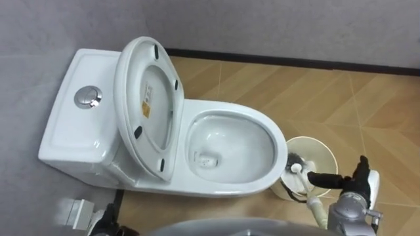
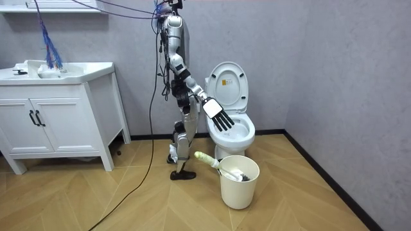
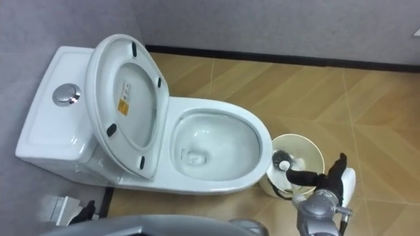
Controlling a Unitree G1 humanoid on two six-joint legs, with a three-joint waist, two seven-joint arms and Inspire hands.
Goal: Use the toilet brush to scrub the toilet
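Note:
The white toilet (image 1: 262,121) stands before me with its seat and lid (image 1: 147,105) raised against the tank; the bowl holds a little water. To its right a cream bucket (image 1: 328,152) sits on the floor. The toilet brush (image 1: 296,160) lies in it, dark head inside, pale handle (image 2: 205,157) sticking out over the rim. My right hand (image 1: 364,183) hovers open just above and in front of the bucket, fingers spread, touching nothing. My left hand (image 1: 108,221) shows dark at the lower left edge. In the room view I stand beside the toilet (image 2: 231,131), right hand (image 2: 217,114) held out.
Grey walls close in behind and beside the toilet. A white vanity cabinet (image 2: 58,115) with a basin stands at the room view's left. Wooden floor (image 2: 308,192) lies open around the bucket (image 2: 239,189).

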